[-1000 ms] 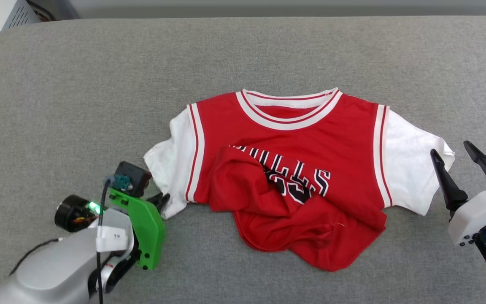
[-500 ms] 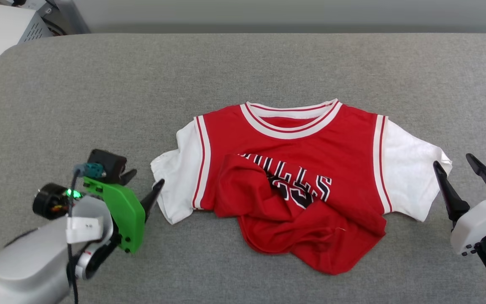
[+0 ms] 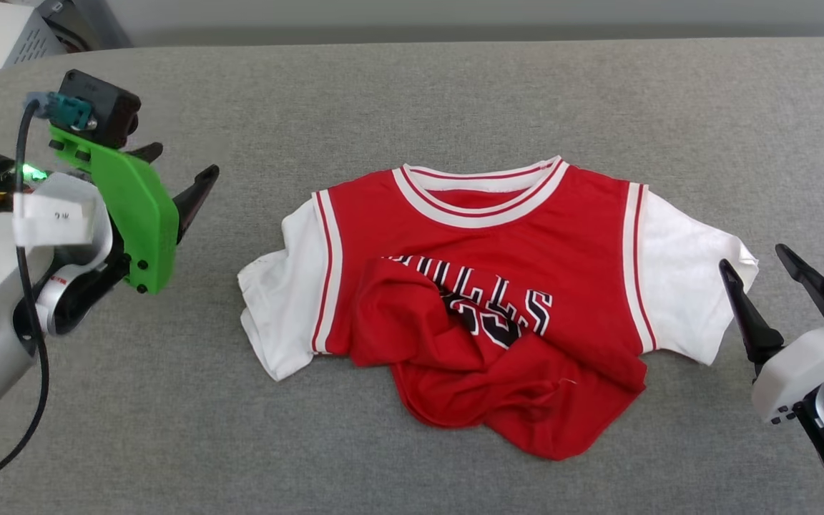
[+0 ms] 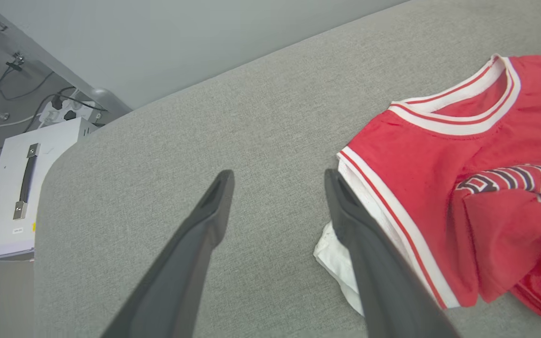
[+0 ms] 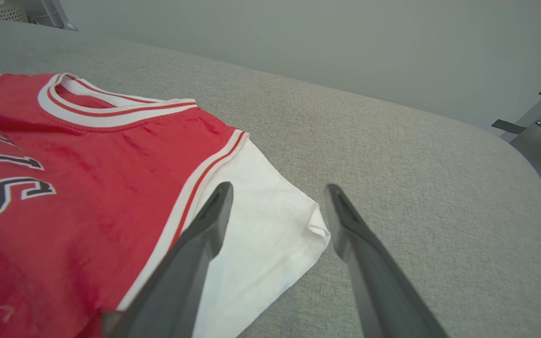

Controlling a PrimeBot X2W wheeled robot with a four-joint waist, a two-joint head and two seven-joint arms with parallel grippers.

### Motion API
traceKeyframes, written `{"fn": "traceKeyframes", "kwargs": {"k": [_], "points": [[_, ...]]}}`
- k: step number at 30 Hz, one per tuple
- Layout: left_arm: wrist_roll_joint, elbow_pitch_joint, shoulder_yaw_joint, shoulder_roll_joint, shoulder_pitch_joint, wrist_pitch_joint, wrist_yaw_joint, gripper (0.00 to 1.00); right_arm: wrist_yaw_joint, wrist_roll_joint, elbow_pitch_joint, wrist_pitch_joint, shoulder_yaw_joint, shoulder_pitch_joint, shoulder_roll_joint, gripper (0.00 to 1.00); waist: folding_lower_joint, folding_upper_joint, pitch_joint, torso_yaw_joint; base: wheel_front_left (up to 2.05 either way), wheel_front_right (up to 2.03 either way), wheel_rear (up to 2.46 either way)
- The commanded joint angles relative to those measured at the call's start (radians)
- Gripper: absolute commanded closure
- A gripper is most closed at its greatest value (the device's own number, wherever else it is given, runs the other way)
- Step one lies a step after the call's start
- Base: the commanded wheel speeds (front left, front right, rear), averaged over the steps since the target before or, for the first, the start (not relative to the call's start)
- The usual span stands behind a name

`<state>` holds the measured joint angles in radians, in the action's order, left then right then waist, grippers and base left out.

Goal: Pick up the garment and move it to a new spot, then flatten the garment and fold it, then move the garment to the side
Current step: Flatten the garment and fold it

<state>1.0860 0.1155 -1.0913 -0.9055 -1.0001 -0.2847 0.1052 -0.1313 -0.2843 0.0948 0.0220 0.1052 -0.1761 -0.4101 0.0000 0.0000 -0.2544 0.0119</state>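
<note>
The garment (image 3: 491,286), a red jersey T-shirt with white sleeves and a striped collar, lies chest up in the middle of the grey surface. Its lower hem is bunched up over the black lettering. My left gripper (image 3: 179,161) hangs open and empty, raised to the left of the garment's left sleeve (image 3: 276,300). In the left wrist view that gripper (image 4: 278,173) frames bare grey fabric, with the garment (image 4: 439,164) off to its right. My right gripper (image 3: 754,257) stands open just beside the right sleeve. In the right wrist view its tips (image 5: 278,186) straddle the sleeve's corner (image 5: 261,225) from above.
The grey padded surface (image 3: 455,93) spreads wide around the garment, with its rounded corner at the far left. Beyond that corner stands a white cabinet (image 4: 12,197) with a handle, with cables behind it. A grey wall (image 5: 298,47) runs along the back edge.
My left gripper opened and let go of the left sleeve, then rose and drew away to the left. The sleeve settled on the surface. The right gripper held still; the head camera shifted.
</note>
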Motion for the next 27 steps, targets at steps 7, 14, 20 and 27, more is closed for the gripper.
{"fn": "traceKeyframes", "kwargs": {"k": [7,14,20,27], "points": [[0.084,0.135,-0.067,0.078,-0.038,-0.207,-0.095,0.0,0.001,0.007,-0.028,-0.006,0.014,-0.05,0.003,0.0,0.0,0.0,-0.058,0.054,0.0,0.0,0.0],[0.082,0.278,-0.12,0.148,-0.025,-0.273,-0.136,0.0,0.001,0.01,-0.03,-0.007,0.013,-0.067,0.004,0.0,0.0,0.0,-0.094,0.078,0.0,0.0,0.0],[0.059,0.401,-0.159,0.19,0.015,-0.346,-0.178,0.0,0.001,0.005,-0.025,-0.012,0.015,-0.084,-0.004,0.0,0.0,0.0,-0.113,0.093,0.0,0.0,0.0],[0.033,0.457,-0.174,0.212,0.058,-0.348,-0.222,1.0,0.001,-0.002,-0.018,-0.014,0.006,-0.087,-0.015,0.0,0.0,0.0,-0.095,0.087,0.0,0.0,0.0]]}}
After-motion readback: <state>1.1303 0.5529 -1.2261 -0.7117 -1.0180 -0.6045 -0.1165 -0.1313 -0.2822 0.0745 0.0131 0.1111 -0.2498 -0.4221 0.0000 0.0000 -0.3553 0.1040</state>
